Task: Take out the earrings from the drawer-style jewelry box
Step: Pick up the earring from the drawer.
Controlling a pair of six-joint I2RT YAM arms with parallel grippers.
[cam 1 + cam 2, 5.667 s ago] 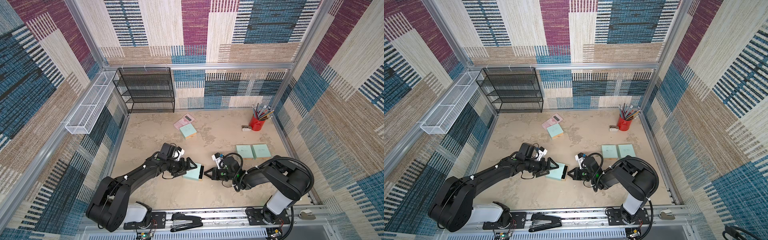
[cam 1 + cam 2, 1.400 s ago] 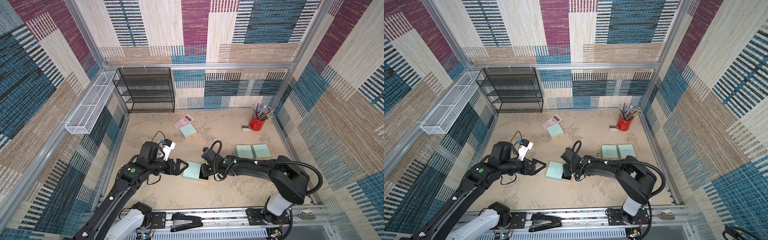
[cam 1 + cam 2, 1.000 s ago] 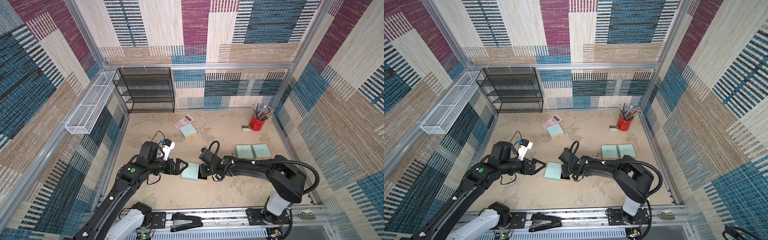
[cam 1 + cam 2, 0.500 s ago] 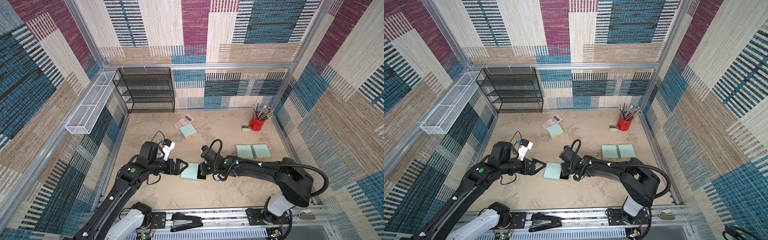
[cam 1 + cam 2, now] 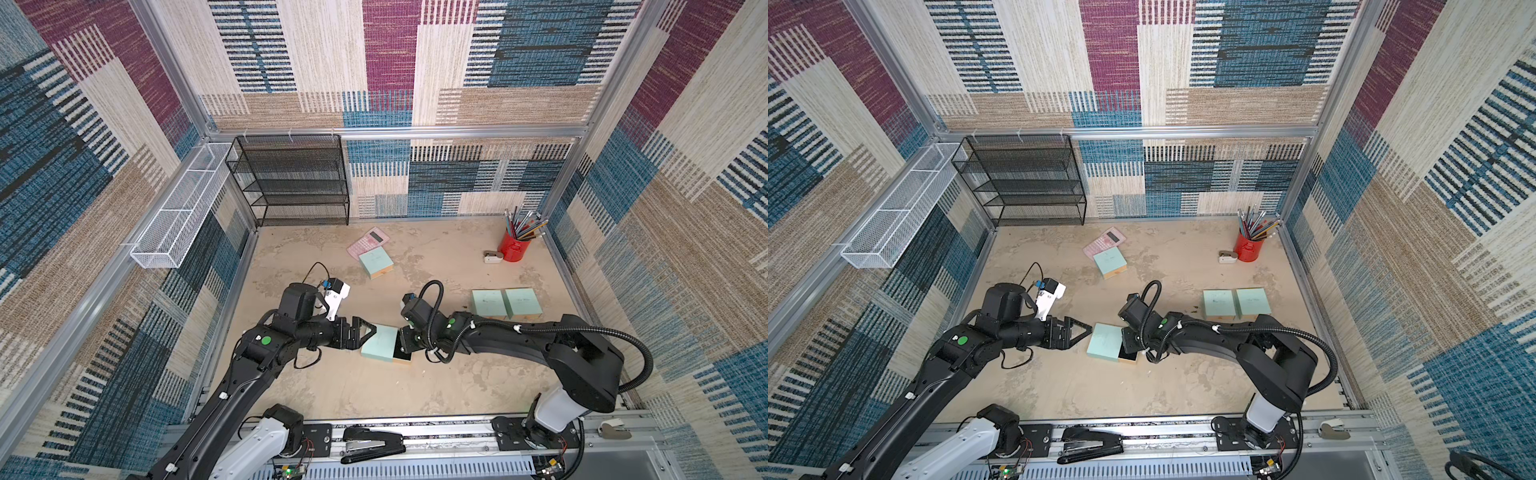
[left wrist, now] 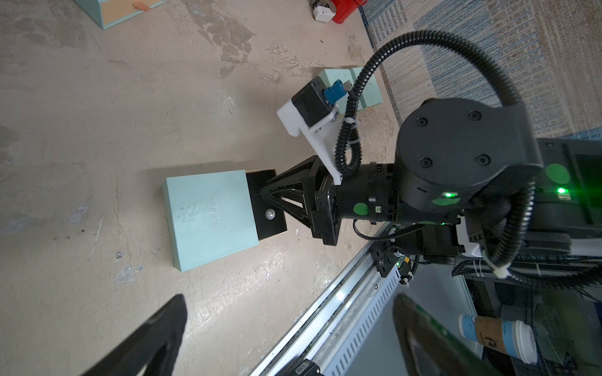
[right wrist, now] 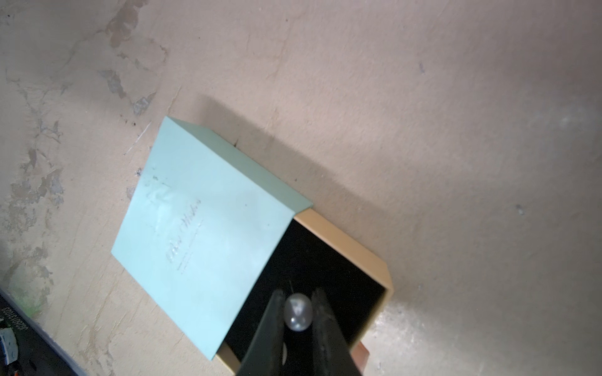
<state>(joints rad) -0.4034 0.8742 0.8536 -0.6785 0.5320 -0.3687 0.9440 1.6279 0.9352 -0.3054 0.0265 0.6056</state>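
Two black fingers (image 7: 267, 335) of the right claw (image 7: 299, 297) stand nearly together. Between them we see a pearl earring (image 7: 297, 315), pale and glinting, touching both pads just behind the tips, its thin post pointing forward. Claw and pearl hang over the black lining of the drawer (image 7: 329, 257), which stands partly out of the mint-green jewelry box (image 7: 202, 241) and shows a tan wall along one edge. From the left wrist camera we make out a second earring (image 6: 269, 214) lying on that lining, just beside one finger of the claw.

In both top views the box (image 5: 379, 343) (image 5: 1104, 341) lies flat on the beige floor (image 5: 332, 386) at lower centre of the frame. The right claw (image 5: 405, 343) (image 5: 1128, 340) is tipped down into the open drawer on the box's right side. Just beside the box's left edge the left claw (image 5: 368, 334) hangs with fingers spread wide, holding nothing; whether a tip touches the box we cannot tell.

Further out, right of centre, a pair of mint boxes (image 5: 489, 303) sit side by side, touching. Toward the back, another mint box (image 5: 376, 262) lies against a pink calculator (image 5: 368, 240). A red cup of pencils (image 5: 515, 249) stands at the right, and a black wire shelf (image 5: 291, 178) at the upper left.
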